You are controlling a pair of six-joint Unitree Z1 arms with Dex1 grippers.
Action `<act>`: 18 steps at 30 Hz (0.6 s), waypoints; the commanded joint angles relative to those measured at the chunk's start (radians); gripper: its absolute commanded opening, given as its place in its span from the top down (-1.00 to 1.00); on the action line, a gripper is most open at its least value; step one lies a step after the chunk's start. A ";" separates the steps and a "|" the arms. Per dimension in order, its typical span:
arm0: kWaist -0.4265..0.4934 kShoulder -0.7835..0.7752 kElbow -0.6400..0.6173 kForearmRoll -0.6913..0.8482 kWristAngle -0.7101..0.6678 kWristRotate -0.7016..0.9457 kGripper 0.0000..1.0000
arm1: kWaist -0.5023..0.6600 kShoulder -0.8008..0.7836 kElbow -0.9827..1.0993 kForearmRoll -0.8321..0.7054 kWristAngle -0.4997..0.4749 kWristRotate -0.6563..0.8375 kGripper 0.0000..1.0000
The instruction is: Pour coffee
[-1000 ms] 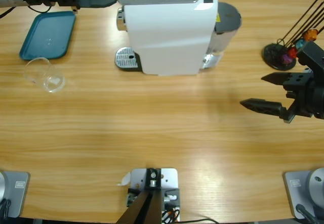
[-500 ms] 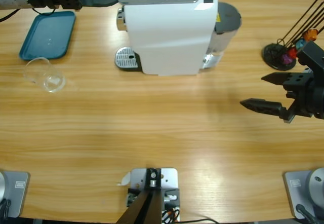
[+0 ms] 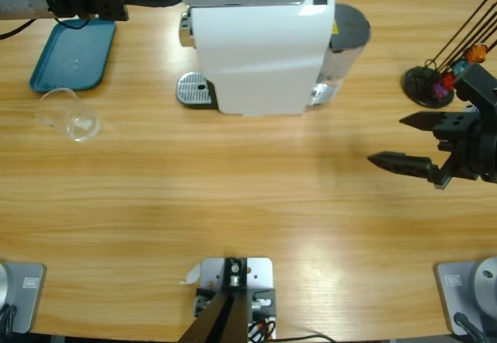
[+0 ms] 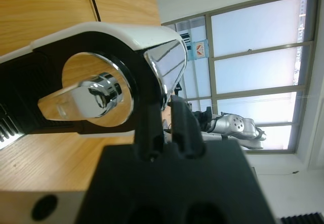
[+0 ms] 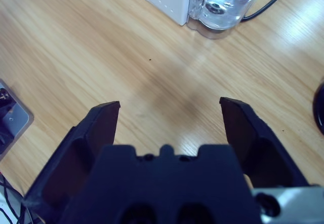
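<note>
You have the white coffee machine (image 3: 260,48) standing upright near the table's far edge, its chrome drip grate (image 3: 194,90) empty, a clear water tank (image 3: 345,36) behind. The clear glass cup (image 3: 68,115) sits well apart toward the left edge, standing upright.

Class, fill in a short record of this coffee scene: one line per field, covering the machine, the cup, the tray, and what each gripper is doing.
Coffee machine: white coffee machine, at the table's far middle, water tank on one side
Drip grate: metal drip grate, nothing on it
Cup: clear glass cup, upright, off the tray
Tray: teal tray, next to the cup
Left gripper: left gripper, jaws near-closed, at the machine's chrome lever
Right gripper: right gripper, jaws wide open, holding nothing, above bare table
Capsule stand: black capsule stand, coloured capsules
</note>
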 commanded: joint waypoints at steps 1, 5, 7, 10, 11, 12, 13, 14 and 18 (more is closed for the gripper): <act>-0.002 -0.013 -0.016 -0.040 -0.032 -0.005 1.00 | 0.010 0.023 -0.001 0.012 0.012 0.000 -0.72; -0.002 -0.040 -0.033 -0.039 -0.038 -0.007 1.00 | 0.010 0.023 -0.001 0.012 0.012 0.000 -0.72; -0.002 -0.054 -0.039 -0.039 -0.037 -0.007 1.00 | 0.010 0.022 -0.001 0.012 0.011 0.000 -0.72; -0.002 -0.077 -0.051 -0.037 -0.037 -0.012 0.46 | 0.010 0.020 -0.001 0.012 0.011 0.000 -0.72; -0.004 -0.083 -0.056 -0.036 -0.037 -0.015 0.26 | 0.010 0.020 -0.001 0.012 0.011 0.000 -0.72; -0.004 -0.087 -0.061 -0.036 -0.037 -0.021 0.24 | 0.010 0.020 -0.001 0.012 0.011 0.000 -0.72; -0.005 -0.090 -0.066 -0.036 -0.037 -0.024 0.24 | 0.010 0.019 -0.001 0.012 0.011 0.000 -0.72; -0.009 -0.094 -0.073 -0.035 -0.037 -0.024 0.12 | 0.010 0.019 -0.001 0.012 0.012 0.000 -0.72; -0.013 -0.139 -0.075 -0.029 -0.032 -0.008 -0.81 | 0.010 0.017 -0.001 0.012 0.013 0.000 -0.72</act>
